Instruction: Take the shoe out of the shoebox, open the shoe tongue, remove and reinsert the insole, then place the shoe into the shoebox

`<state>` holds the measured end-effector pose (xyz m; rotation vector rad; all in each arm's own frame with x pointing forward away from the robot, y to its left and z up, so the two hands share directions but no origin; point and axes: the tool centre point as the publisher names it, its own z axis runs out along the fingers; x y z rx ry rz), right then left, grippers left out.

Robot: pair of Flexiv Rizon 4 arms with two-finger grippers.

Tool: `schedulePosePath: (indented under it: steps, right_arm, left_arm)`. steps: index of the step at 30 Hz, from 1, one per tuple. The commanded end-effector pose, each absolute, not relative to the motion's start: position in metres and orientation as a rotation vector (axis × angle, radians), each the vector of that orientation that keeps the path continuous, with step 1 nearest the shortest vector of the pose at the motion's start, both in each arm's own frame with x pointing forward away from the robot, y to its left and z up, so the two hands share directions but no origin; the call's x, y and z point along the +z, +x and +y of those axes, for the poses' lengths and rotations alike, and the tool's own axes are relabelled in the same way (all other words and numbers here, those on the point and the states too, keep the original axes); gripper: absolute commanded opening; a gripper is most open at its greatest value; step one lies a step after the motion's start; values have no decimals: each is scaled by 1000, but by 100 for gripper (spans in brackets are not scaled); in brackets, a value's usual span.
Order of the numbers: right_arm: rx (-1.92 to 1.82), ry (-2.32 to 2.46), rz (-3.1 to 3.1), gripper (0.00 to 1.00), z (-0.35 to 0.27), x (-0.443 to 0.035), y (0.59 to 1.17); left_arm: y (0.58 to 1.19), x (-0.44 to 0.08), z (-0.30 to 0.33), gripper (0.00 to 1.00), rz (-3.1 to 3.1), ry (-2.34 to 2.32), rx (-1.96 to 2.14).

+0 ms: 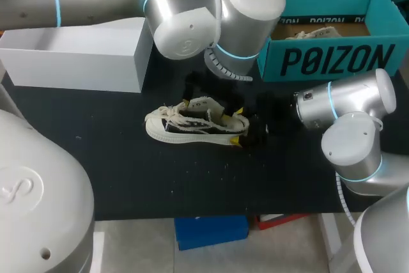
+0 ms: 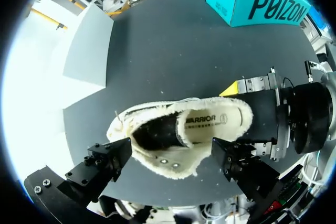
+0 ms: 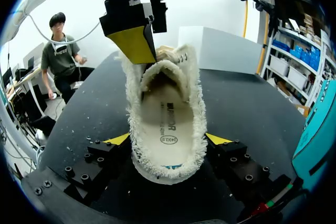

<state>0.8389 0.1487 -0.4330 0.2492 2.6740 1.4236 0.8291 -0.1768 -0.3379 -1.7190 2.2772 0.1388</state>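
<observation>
Your right tool (image 3: 167, 139) pinches the heel of the shoe (image 1: 195, 126), which lies on the table (image 1: 96, 151) outside the shoebox (image 1: 332, 59). Clamp firmly, then dip your spread left tool (image 2: 170, 153) into the collar and catch the insole (image 3: 168, 119) edge, not the fleece. Only the 2 wrist views show the insole seated inside — the head view hides it.

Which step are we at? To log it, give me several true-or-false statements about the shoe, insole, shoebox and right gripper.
1. The shoe lies on the table, outside the shoebox. True.
2. The insole lies on the table beside the shoe. False: it sits inside the shoe.
3. The right gripper is shut on the shoe's heel. True.
4. The shoebox is closed. False: its top is open.
</observation>
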Motion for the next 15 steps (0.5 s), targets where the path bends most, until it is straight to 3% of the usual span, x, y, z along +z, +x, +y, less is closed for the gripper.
schedulePosePath:
  steps: [1, 15]
  right_arm:
    - [1423, 252, 2672, 0, 150, -436, 838]
    - [1423, 252, 2672, 0, 150, -436, 838]
  left_arm:
    - [835, -353, -194, 100, 2244, -1713, 252]
    - [832, -368, -174, 100, 2170, -1726, 333]
